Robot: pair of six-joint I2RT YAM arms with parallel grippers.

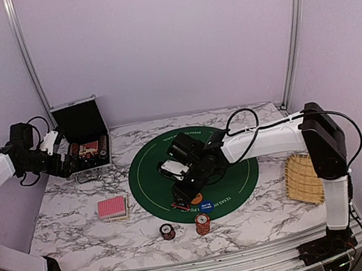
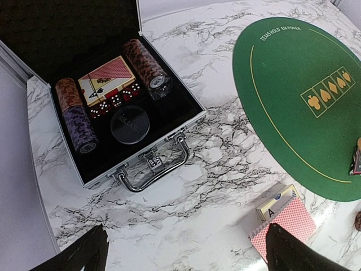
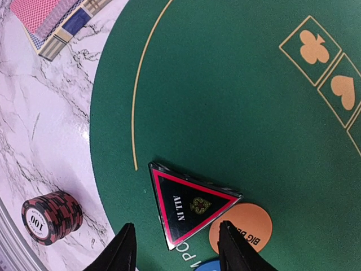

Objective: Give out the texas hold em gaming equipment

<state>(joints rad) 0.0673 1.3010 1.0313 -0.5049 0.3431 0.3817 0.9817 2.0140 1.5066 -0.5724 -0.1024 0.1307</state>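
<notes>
My right gripper (image 1: 187,193) (image 3: 176,237) is open low over the front of the green mat (image 1: 192,161). A black triangular "ALL IN" marker (image 3: 189,206) lies flat on the mat between its fingers, untouched. An orange "BIG BLIND" button (image 3: 245,226) and a blue button (image 1: 206,205) lie beside it. A dark chip stack (image 1: 167,232) (image 3: 52,216) and an orange chip stack (image 1: 203,224) stand on the marble in front. Red-backed cards (image 1: 112,207) (image 2: 285,223) lie left of the mat. My left gripper (image 1: 70,161) (image 2: 186,254) is open and empty above the marble near the case.
The open black case (image 1: 85,141) (image 2: 163,141) at the back left holds chip rows, a card deck, dice and a clear round disc. A wicker tray (image 1: 304,179) lies at the right edge. The right arm stretches across the mat.
</notes>
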